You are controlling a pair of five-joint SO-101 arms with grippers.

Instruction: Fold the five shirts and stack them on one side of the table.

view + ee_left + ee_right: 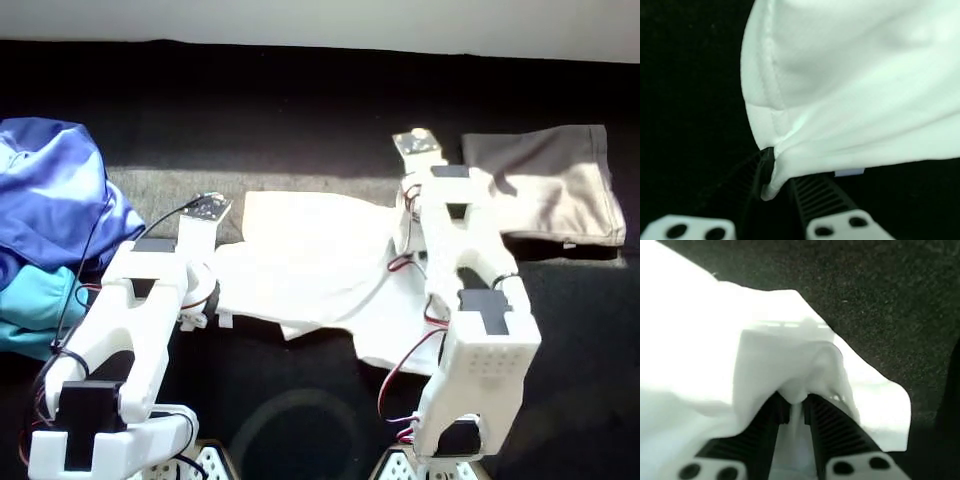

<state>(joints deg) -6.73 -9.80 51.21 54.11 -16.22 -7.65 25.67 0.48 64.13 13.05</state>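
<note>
A white shirt (310, 262) lies crumpled in the middle of the dark table, between the two arms. My left gripper (774, 172) is shut on a seamed edge of the white shirt (850, 90), at the shirt's left side in the high view. My right gripper (796, 407) is shut on a bunched fold of the white shirt (715, 365), at the shirt's right side under the right arm (462, 250). A grey folded shirt (550, 185) lies flat at the back right. A blue shirt (50, 190) and a teal shirt (35, 305) are heaped at the left.
The table (300, 110) is covered in dark cloth, with a lighter grey strip (150, 190) behind the white shirt. Red and black cables (410, 360) hang by the right arm. The arm bases (120, 440) stand at the front edge.
</note>
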